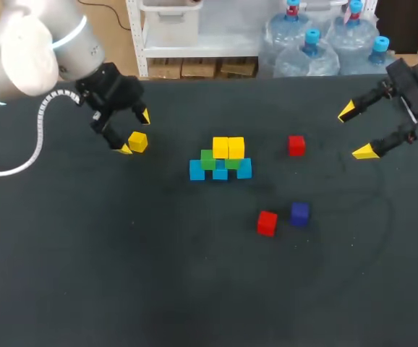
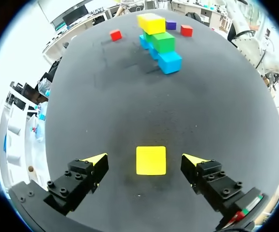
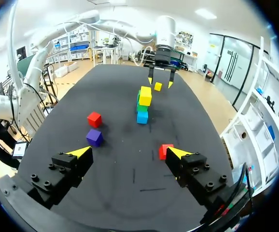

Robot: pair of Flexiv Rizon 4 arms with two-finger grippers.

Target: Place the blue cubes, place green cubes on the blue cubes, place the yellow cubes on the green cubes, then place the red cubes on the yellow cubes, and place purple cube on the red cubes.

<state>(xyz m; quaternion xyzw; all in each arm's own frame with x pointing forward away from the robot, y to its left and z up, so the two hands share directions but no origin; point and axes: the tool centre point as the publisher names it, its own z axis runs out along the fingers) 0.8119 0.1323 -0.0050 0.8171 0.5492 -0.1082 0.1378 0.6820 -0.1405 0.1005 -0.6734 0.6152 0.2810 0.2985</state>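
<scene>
Head view: three yellow cubes [image 1: 138, 142], two red cubes [image 1: 296, 145].

1. Between the spread fingers of the left gripper [image 2: 146, 159] lies a yellow cube [image 2: 151, 160], with bare table [image 2: 130, 111] on either side of it.
2. Ahead of that gripper the table is bare up to the stack [image 2: 160, 41].
3. The right gripper [image 3: 128, 152], fingers wide apart, has a red cube [image 3: 162, 148] just by one fingertip and a purple cube [image 3: 94, 137] ahead of the other.
4. Between those two a bare lane runs ahead to the stack.
</scene>
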